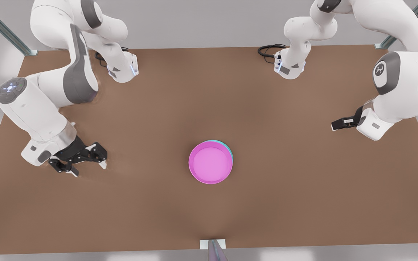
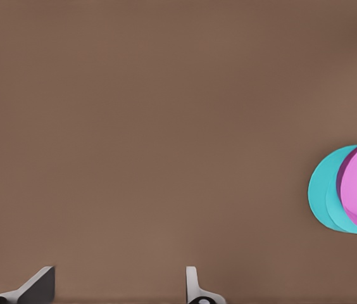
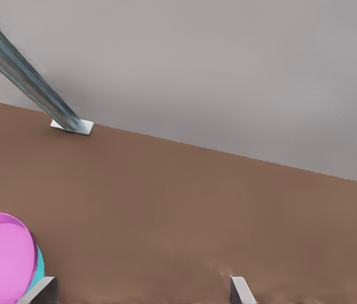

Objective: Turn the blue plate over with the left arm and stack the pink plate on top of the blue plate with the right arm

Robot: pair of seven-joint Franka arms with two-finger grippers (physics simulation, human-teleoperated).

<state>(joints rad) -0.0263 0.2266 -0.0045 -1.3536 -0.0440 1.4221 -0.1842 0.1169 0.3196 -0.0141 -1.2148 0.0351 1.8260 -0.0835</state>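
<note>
A simulated robot test cell: a brown table fills the frame, with two white arm bases bolted along its upper edge (black cables coil beside the right one). Metal struts cross the upper corners, and flat grey walls lie beyond the table.

brown table; blue plate on it, mid-table.
</note>
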